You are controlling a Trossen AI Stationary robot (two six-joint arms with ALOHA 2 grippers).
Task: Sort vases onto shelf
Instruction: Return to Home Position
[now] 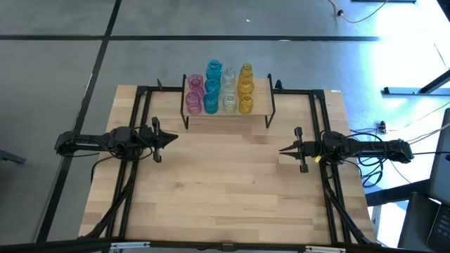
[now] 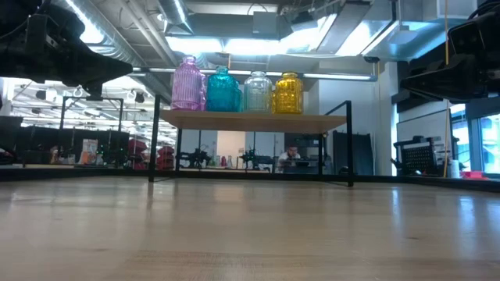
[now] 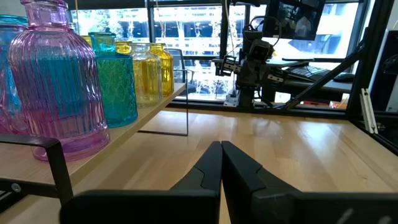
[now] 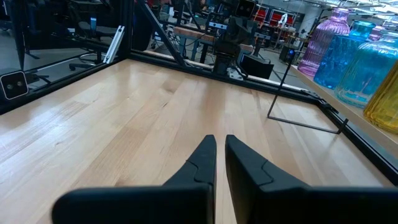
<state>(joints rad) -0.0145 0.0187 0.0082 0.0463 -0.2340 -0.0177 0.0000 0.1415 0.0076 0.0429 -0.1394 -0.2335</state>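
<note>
Vases (image 1: 219, 88) all stand on the shelf (image 1: 261, 105) at the table's far edge, grouped in four colour columns: pink (image 1: 194, 93), teal-blue (image 1: 212, 86), clear (image 1: 229, 90), amber-yellow (image 1: 245, 88). Low view shows the front row upright on the shelf board (image 2: 254, 121), pink to yellow, sides touching or nearly so. Table (image 1: 225, 190) bare in front of the shelf. Left gripper (image 1: 172, 139) sits above the table's left side, well apart from the shelf, fingers clenched together, grasping nothing. Right gripper (image 1: 283, 150) mirrors it on the right side, fingers (image 4: 205, 158) nearly touching, likewise without a load.
</note>
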